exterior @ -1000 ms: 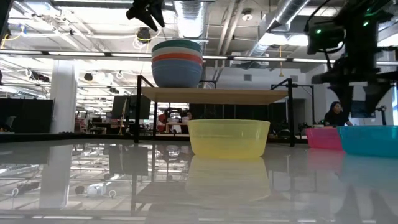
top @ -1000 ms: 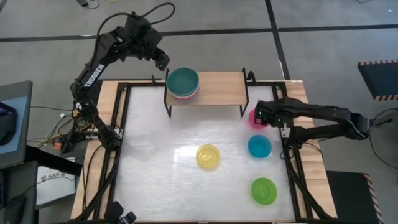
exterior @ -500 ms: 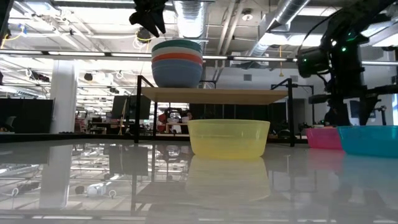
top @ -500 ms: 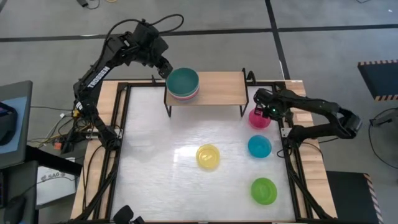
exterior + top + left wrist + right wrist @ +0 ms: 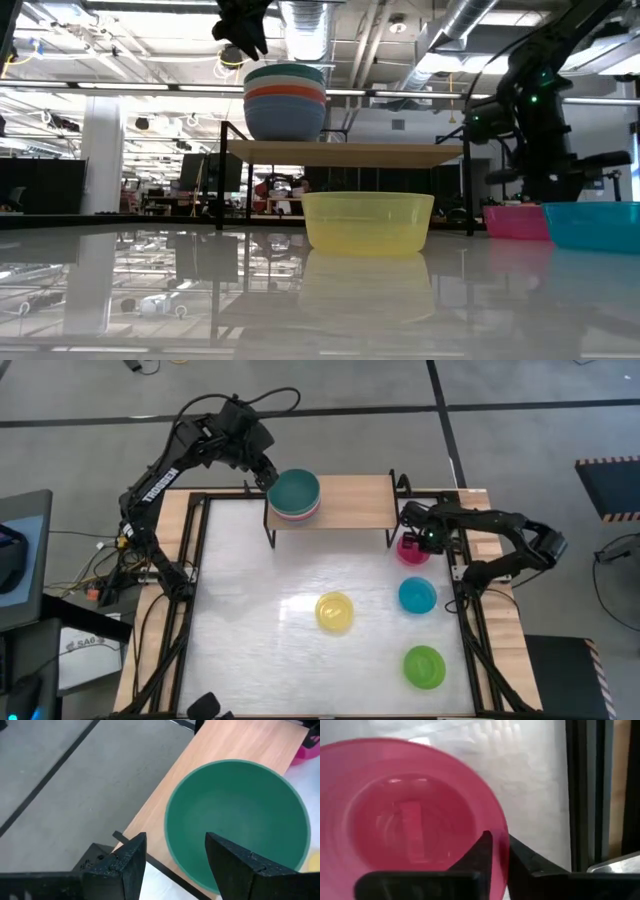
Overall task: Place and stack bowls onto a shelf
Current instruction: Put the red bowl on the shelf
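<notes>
A stack of larger bowls (image 5: 294,495), dark teal on top, stands on the wood-topped shelf (image 5: 355,502) at its left end. It also shows in the low view (image 5: 285,100). My left gripper (image 5: 262,472) hovers open and empty just left of the stack, and the teal bowl (image 5: 237,822) lies ahead of its fingers. The pink bowl (image 5: 413,549) rests by its base on the table just right of the shelf. My right gripper (image 5: 426,540) is down at it, shut on its rim. My right gripper has one finger (image 5: 482,851) inside the pink bowl and the other finger (image 5: 522,856) outside it, with the rim (image 5: 501,834) on the bowl's right side between them. The fingers come from above, pointing down. The bowl (image 5: 515,221) stands upright on the table.
A yellow bowl (image 5: 335,612) stands mid-table, a cyan bowl (image 5: 417,595) near the right edge and a lime green bowl (image 5: 424,666) at the near right. The shelf's black right leg (image 5: 392,532) is close to the pink bowl. The black table frame (image 5: 462,575) runs just right of it.
My right gripper has gone down and a little toward the shelf, onto the pink bowl's rim, with its arm folding in closer. The pink bowl has stayed in place. My left gripper has edged slightly toward the stack.
</notes>
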